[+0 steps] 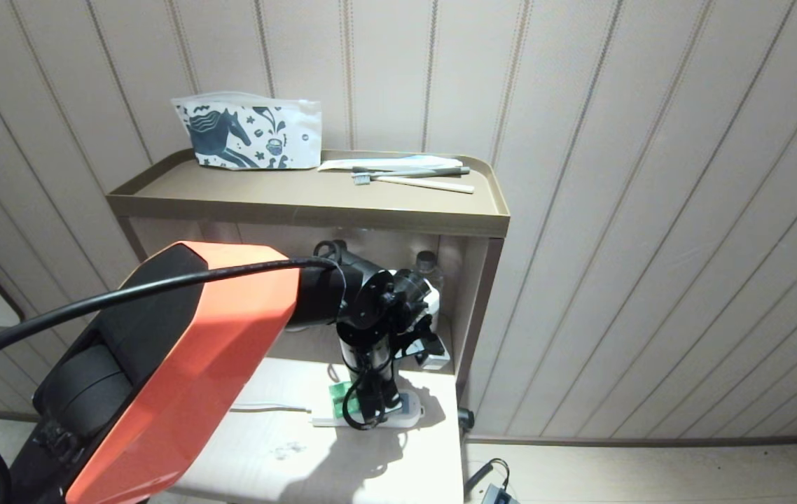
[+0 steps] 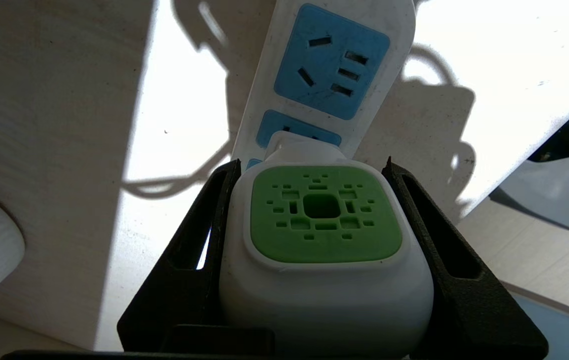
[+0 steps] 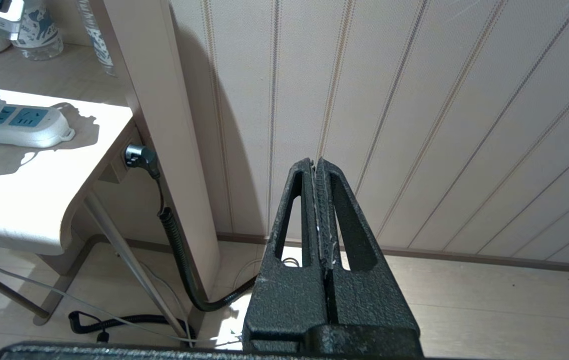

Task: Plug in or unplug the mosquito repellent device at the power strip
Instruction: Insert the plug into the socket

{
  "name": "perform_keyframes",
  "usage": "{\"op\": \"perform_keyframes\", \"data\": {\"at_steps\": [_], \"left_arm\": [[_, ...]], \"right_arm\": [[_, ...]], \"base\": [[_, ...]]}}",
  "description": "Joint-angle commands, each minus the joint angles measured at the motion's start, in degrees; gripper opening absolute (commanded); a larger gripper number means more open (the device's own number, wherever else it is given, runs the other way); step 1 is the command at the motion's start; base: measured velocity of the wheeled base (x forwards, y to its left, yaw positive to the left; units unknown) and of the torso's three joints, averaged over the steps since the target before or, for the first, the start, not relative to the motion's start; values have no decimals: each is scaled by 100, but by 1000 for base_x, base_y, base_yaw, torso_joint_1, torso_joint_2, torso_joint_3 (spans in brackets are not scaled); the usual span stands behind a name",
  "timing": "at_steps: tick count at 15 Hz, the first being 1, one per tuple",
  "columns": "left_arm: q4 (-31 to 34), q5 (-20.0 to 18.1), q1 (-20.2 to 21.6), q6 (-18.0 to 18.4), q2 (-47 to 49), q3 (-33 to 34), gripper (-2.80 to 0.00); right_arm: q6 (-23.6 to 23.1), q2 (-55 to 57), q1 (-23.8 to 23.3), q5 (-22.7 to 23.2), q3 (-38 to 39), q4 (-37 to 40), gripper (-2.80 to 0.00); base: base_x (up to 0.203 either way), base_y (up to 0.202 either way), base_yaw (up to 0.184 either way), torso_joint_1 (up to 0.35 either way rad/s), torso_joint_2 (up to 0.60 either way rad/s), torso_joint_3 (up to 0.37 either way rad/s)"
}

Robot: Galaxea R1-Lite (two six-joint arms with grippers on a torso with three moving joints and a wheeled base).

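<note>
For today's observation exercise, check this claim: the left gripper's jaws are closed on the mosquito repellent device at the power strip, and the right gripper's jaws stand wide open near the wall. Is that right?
Not quite. The right gripper has its jaws shut together, as the right wrist view shows. The rest holds: the left gripper grips the mosquito repellent device at the power strip.

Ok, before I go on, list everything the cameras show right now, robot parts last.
White plug-in mosquito repellent device with green vented top: one, held over the strip's sockets.
White power strip with blue sockets: one, on the pale lower tabletop.
Horse-print zip pouch: one, white and dark blue, on the brown shelf.
Toothbrushes: apparently two, shelf top, beside the pouch.
Clear bottles: two seen, in the shelf recess.
Black coiled cable: one, hanging to the floor.
Left gripper: black, shut on the device.
Right gripper: black, shut, empty, parked near the wall.
</note>
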Motion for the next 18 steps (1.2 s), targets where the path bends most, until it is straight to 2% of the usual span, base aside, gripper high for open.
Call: {"op": "perform_keyframes", "data": {"at_steps": [1,7,10,18], "left_arm": [[61,11,-4,21,68,34,-280],[80,11,-16,-9,-44,247,-280],[29,11,-91,-170,-80,376,-280],[-174,64,-100,-163,-38,16,-280]], "right_arm": [[-4,0,4,2,0,2,-280],[-4,0,4,2,0,2,-280],[-4,0,4,2,0,2,-280],[-4,0,4,2,0,2,-280]], "base": [[0,0,0,0,0,0],[0,0,0,0,0,0],[0,0,0,0,0,0],[0,0,0,0,0,0]]}}
